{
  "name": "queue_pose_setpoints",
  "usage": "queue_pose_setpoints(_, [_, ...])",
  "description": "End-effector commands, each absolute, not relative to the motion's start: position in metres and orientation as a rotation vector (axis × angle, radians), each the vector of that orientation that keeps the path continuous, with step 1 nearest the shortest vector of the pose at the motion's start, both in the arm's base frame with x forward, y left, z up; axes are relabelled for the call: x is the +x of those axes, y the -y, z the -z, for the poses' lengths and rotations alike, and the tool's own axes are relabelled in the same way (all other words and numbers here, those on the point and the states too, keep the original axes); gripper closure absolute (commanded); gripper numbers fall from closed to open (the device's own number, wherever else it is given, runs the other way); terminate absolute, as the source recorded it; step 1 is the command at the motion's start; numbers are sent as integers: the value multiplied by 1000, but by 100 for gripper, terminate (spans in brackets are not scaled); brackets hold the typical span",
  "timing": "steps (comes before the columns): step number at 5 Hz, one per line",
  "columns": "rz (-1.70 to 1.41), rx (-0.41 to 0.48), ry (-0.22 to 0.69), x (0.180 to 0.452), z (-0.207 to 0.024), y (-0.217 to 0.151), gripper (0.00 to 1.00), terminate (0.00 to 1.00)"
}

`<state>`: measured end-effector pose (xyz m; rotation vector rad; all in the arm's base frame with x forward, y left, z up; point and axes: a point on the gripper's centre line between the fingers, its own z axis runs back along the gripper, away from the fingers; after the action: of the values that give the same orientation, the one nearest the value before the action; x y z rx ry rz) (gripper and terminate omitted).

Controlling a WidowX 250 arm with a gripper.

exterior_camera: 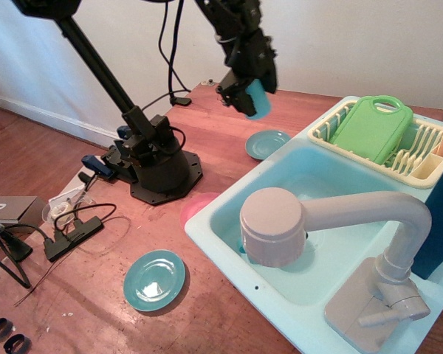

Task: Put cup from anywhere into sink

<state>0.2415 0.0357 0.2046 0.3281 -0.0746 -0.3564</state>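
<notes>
The blue-teal cup is held in my gripper, which is shut on it and carries it in the air above the wooden tabletop, to the left of and above the sink's back left corner. The cup hangs tilted, its lower end pointing down and right. The light aqua sink lies at the right, with a big grey-beige faucet reaching over its bowl. A small teal plate lies on the tabletop below the cup, next to the sink's rim.
A cream dish rack with a green board sits at the sink's back right. A teal plate and a pink plate lie on the tabletop at left. The arm's black base and cables stand behind them.
</notes>
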Motion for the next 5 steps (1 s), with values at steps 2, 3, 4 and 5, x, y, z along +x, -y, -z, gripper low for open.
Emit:
queue_pose_setpoints(2, [503, 302, 148, 315, -179, 16, 100, 0])
queue_pose_setpoints(3, [541, 269, 160, 332, -165, 26, 100, 0])
queue_pose_setpoints(4, [566, 210, 136, 334, -152, 28, 100, 0])
queue_pose_setpoints(5, [536, 233, 115, 326, -171, 16, 0, 0])
